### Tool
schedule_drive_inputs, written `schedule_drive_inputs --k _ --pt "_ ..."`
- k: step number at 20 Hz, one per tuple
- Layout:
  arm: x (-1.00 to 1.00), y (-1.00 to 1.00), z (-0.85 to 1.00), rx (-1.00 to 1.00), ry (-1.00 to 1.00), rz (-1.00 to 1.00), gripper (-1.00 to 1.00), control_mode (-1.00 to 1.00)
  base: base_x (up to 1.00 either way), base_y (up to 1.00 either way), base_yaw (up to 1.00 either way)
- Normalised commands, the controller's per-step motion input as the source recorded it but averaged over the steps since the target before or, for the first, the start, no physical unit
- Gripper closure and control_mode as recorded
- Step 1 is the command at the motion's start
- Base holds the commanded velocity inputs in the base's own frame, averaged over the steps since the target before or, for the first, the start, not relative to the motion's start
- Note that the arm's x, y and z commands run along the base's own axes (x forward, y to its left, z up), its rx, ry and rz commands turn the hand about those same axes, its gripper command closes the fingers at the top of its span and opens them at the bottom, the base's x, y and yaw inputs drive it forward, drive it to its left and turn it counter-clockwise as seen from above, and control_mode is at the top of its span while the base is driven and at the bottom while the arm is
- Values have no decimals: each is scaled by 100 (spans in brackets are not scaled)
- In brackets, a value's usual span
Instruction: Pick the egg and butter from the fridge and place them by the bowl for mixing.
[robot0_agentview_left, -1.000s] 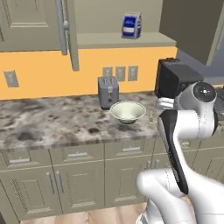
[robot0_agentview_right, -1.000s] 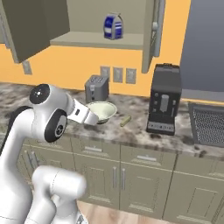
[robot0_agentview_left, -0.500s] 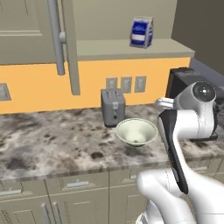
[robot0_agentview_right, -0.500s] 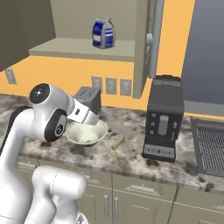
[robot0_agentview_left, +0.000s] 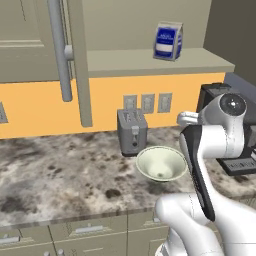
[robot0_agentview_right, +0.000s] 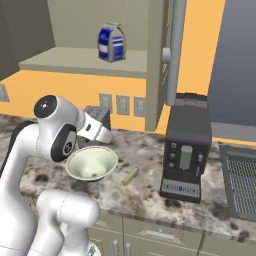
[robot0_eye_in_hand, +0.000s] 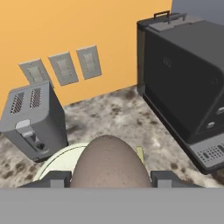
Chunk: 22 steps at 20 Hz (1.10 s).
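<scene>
Egg (robot0_eye_in_hand: 111, 162) is being gripped between the two dark finger tips of the gripper (robot0_eye_in_hand: 111, 178), the jaws standing closed on its sides, as the hand view shows close up. Just beyond the held egg, the rim of the cream-green bowl (robot0_eye_in_hand: 54, 159) is being shown on the speckled countertop (robot0_eye_in_hand: 118, 113). Beside the bowl, the butter stick (robot0_agentview_right: 131, 175) is being seen lying on the stone between it and the black coffee machine (robot0_agentview_right: 186, 147), so that half of the task is judged done. The egg is judged not yet delivered: it is yet to be set down by the bowl and let go. Farther back, the grey toaster (robot0_agentview_left: 132, 131) is being seen against the orange wall, and a blue milk carton (robot0_agentview_left: 167, 41) on the cupboard shelf above.
</scene>
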Motion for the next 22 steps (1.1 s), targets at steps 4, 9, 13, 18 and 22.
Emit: schedule_drive_inputs --k 4,9,13,18,22 --pt "0 0 0 0 0 0 100 100 0 0 0" --pt "0 0 0 0 0 0 100 100 0 0 0" --pt "20 -15 0 4 3 0 100 -100 3 0 0" --pt "43 -22 -2 3 0 0 100 -100 0 0 0" --pt "46 -18 -18 2 0 2 100 -100 0 0 0"
